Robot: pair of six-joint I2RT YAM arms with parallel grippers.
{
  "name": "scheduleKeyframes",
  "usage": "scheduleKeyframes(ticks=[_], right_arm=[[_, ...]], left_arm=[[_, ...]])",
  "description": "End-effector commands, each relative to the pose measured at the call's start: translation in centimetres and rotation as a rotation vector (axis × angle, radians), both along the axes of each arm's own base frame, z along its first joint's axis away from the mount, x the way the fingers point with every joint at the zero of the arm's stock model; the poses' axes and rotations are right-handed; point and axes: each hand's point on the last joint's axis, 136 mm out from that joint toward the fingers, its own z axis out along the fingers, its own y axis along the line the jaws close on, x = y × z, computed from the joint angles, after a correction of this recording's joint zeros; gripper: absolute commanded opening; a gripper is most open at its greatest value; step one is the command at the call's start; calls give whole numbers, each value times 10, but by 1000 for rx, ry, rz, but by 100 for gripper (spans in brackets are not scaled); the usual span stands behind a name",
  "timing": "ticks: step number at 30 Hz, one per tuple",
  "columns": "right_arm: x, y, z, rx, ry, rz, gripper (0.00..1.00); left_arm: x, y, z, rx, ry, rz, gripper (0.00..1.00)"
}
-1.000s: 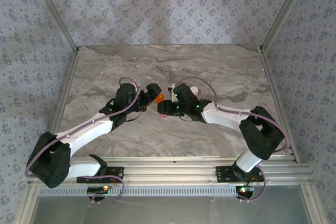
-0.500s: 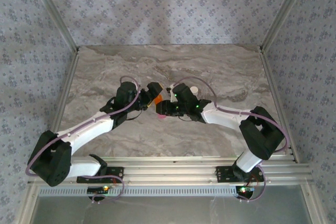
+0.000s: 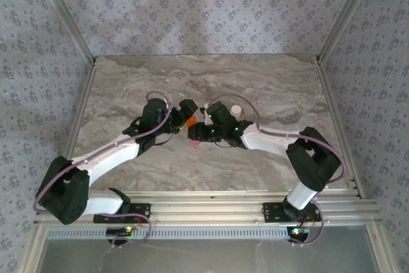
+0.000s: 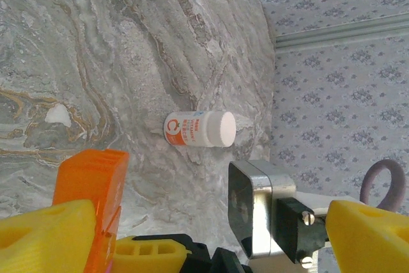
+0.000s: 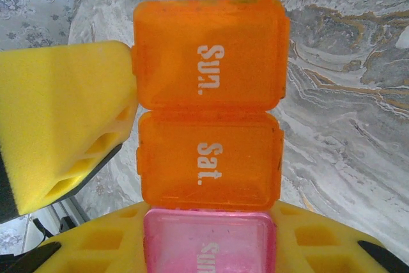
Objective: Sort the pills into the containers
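- My right claw (image 5: 211, 247) is closed narrow on the containers (image 5: 209, 126). Its yellow pads (image 5: 96, 247) press on both sides of the pink compartment at the near end of the strip.
- Beyond the pink compartment, the strip continues with two orange compartments, marked "Sat." and then "Sun." at the far end.
- My left claw (image 3: 186, 117) stands wide, with its two yellow fingers (image 4: 45, 234) well apart.
- In the right wrist view, one finger of my left claw touches the left edge of the orange "Sun." compartment. The other finger is far from it, so this claw grips nothing.
- From above, my two claws meet near the middle of the marble table (image 3: 128, 81). The strip is between them, with the orange end toward my left claw.
- A white bottle (image 4: 199, 129) with an orange-red label is on the table, apart from the strip. It stands upright.
- A small white spot (image 4: 59, 115) is on the marble; I cannot tell if it is a pill or only pattern.
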Motion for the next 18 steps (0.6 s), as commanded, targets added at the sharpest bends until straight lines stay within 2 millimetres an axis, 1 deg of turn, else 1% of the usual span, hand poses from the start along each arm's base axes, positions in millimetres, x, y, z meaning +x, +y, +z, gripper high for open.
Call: scheduleKeyframes(ticks=[1, 6, 9, 11, 13, 15, 18], right_arm=[[-6, 19, 13, 36, -14, 51, 6], [-5, 21, 12, 33, -12, 53, 6], [-5, 20, 9, 24, -9, 46, 6], [-5, 19, 7, 18, -6, 41, 6], [-4, 17, 6, 15, -8, 34, 6], [-4, 15, 5, 12, -9, 30, 6], [-6, 8, 1, -5, -8, 24, 6]], left_arm=[[5, -10, 26, -46, -62, -30, 92], [6, -14, 33, -80, -67, -32, 92], [6, -20, 48, -123, -85, -43, 92], [8, -21, 58, -142, -102, -35, 92], [8, -19, 64, -157, -111, -23, 93], [8, -15, 62, -135, -103, -5, 93], [7, 1, 52, -73, -92, 51, 94]])
